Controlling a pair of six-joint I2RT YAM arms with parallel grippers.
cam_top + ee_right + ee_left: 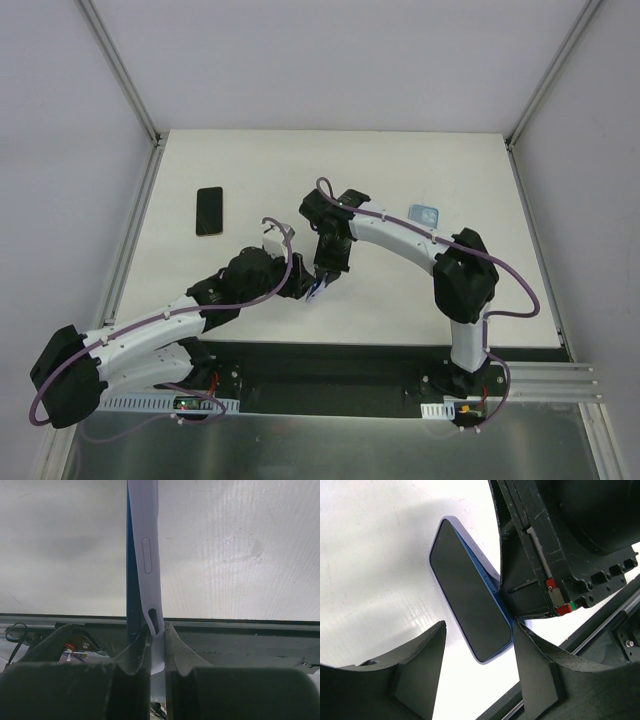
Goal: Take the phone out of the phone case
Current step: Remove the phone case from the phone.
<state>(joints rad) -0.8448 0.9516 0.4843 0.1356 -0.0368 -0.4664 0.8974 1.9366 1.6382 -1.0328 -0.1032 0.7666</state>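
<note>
The phone (pixel 467 592), dark screen showing, sits in a pale blue-lavender phone case (pixel 487 565) and stands on edge just above the table. My right gripper (pixel 157 630) is shut on the case (pixel 148 545) at its side wall, where the wall is pulled slightly off the phone's dark edge (pixel 132 580). My left gripper (pixel 480 626) is open, its fingers either side of the phone's lower end without closing on it. In the top view the two grippers meet at the phone (pixel 316 290) near the table's front middle.
A second black phone (pixel 209 211) lies flat at the left of the white table. A small light-blue object (pixel 425 214) lies at the back right. The table's dark front rail (pixel 330 360) runs close below the grippers.
</note>
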